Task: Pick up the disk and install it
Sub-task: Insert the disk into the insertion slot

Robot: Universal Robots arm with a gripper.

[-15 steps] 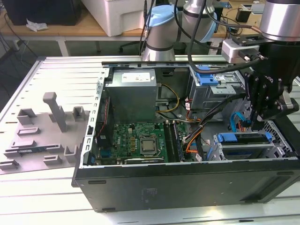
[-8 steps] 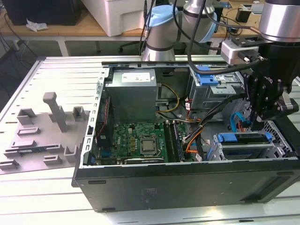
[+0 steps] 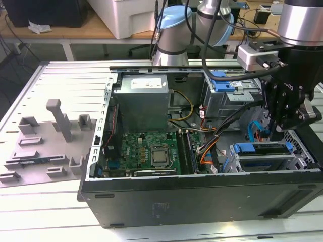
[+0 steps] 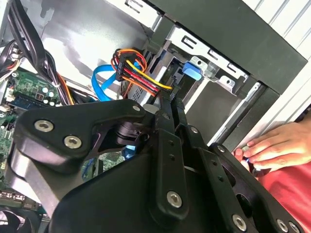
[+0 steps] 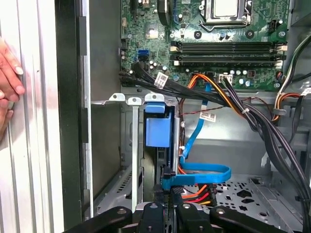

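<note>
In the exterior view your gripper (image 3: pixel 276 132) hangs at 2 o'clock over the open case (image 3: pixel 176 196), fingers drawn narrow and nearly touching, probably clasping something thin, while the disk (image 3: pixel 262 147) already stands on edge in the drive cage (image 3: pixel 227 159) at 3 o'clock.

Bright light, glare on case wall (image 4: pixel 80 34)

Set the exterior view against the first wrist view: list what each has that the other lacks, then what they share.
Exterior view, not first wrist view: the grey power supply box and the grey fixture beside the case. First wrist view, not exterior: a person's hand outside the case wall. Both: the motherboard and the blue-framed disk in the drive cage.
</note>
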